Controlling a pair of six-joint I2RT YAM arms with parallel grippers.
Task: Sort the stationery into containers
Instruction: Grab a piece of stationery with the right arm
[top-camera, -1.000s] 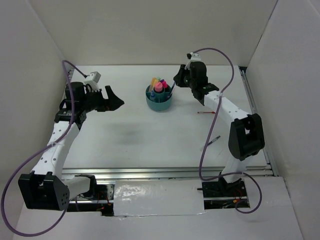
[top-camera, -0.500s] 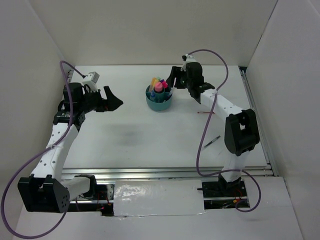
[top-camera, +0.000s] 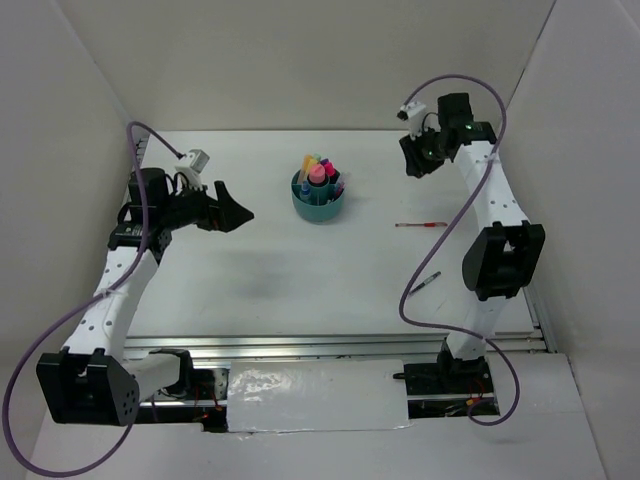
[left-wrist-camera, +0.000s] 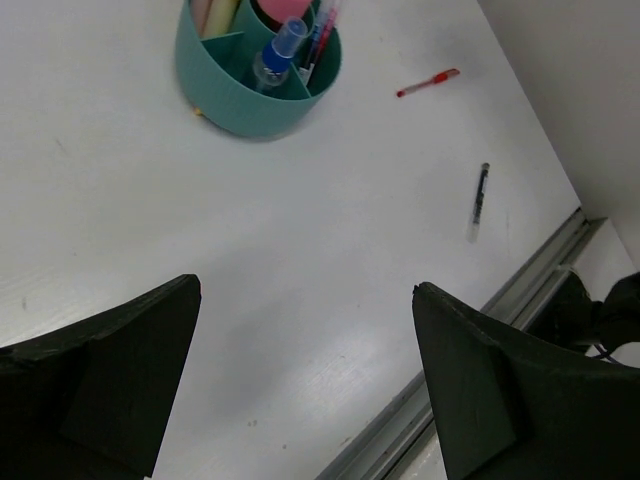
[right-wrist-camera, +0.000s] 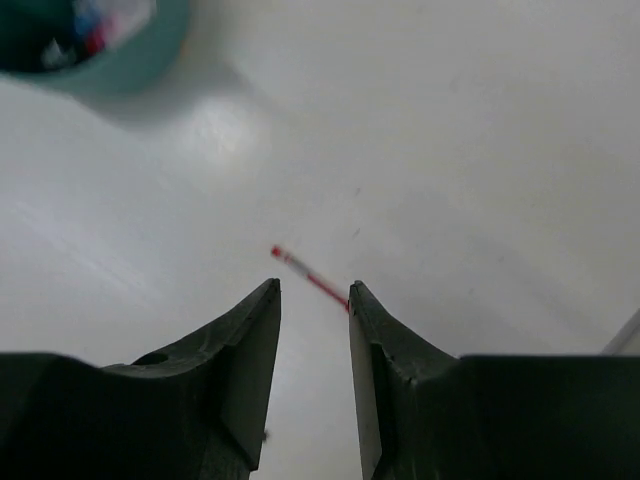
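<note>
The round teal organizer (top-camera: 318, 203) stands at the table's far middle with markers, pens and a blue-capped bottle (left-wrist-camera: 278, 52) in it; it also shows in the left wrist view (left-wrist-camera: 255, 95) and at the right wrist view's top left (right-wrist-camera: 120, 55). A red pen (top-camera: 420, 225) lies on the table to its right, also in the left wrist view (left-wrist-camera: 428, 82) and the right wrist view (right-wrist-camera: 308, 278). A black pen (top-camera: 427, 281) lies nearer the front, also in the left wrist view (left-wrist-camera: 480, 194). My left gripper (top-camera: 238, 210) is open and empty, left of the organizer. My right gripper (top-camera: 412, 160) is raised at the far right, jaws apart and empty.
White walls enclose the table on the left, back and right. A metal rail (top-camera: 330, 345) runs along the front edge, also in the left wrist view (left-wrist-camera: 470, 350). The right arm's purple cable (top-camera: 420, 270) hangs over the table near the black pen.
My right gripper has pulled away from the organizer's right rim and swung to the far right. The left gripper has shifted slightly right.
</note>
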